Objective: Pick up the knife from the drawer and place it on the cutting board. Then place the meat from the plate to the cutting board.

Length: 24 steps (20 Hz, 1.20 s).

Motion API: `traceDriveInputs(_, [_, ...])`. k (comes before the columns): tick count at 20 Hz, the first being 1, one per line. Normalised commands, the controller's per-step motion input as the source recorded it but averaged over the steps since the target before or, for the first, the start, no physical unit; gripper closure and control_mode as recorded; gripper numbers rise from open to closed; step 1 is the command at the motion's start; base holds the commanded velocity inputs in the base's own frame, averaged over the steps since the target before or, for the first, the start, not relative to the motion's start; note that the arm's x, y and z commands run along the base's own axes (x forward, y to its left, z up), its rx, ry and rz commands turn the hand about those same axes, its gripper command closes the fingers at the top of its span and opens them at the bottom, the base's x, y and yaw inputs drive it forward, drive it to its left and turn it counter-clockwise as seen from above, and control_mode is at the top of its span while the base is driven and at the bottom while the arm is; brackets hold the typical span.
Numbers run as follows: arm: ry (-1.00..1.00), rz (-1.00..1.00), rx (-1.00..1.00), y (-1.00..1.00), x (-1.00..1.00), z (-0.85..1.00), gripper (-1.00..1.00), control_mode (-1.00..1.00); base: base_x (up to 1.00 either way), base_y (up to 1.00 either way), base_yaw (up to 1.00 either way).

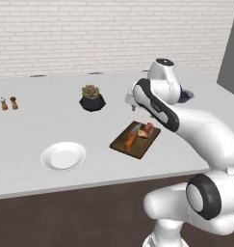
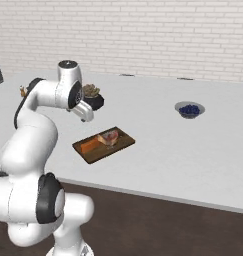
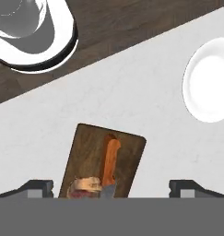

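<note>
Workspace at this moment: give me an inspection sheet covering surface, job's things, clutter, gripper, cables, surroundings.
Surface: white counter, above a dark wood floor.
Job's things: cutting board holds the knife, orange handle, and the meat beside it. Plate bare, left of the board.
Clutter: potted plant; two small shakers far left; bowl with blue contents to the right.
Gripper: gripper open, holding nothing, above the board.
Cables: nothing seen.
Surroundings: white brick wall behind the counter.
</note>
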Motion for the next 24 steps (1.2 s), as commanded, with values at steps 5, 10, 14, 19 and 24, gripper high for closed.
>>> traceDriveInputs(5, [0.0, 0.09, -0.22, 0.95, -1.0, 0.14, -1.0, -1.0, 0.0, 0.0, 0.0])
traceDriveInputs(10, [0.06, 0.1, -0.17, 0.79, -1.0, 0.0, -1.0, -1.0, 0.0, 0.0, 0.0])
traceDriveInputs(14, [0.13, 0.04, -0.06, 0.23, -0.89, 0.0, -1.0, -1.0, 0.0, 0.0, 0.0])
traceDriveInputs(19, [0.11, 0.06, 0.0, -0.01, -0.25, -0.14, -1.0, -1.0, 0.0, 0.0, 0.0])
traceDriveInputs(24, [0.0, 0.17, -0.01, -0.33, 0.04, -0.36, -1.0, -1.0, 0.0, 0.0, 0.0])
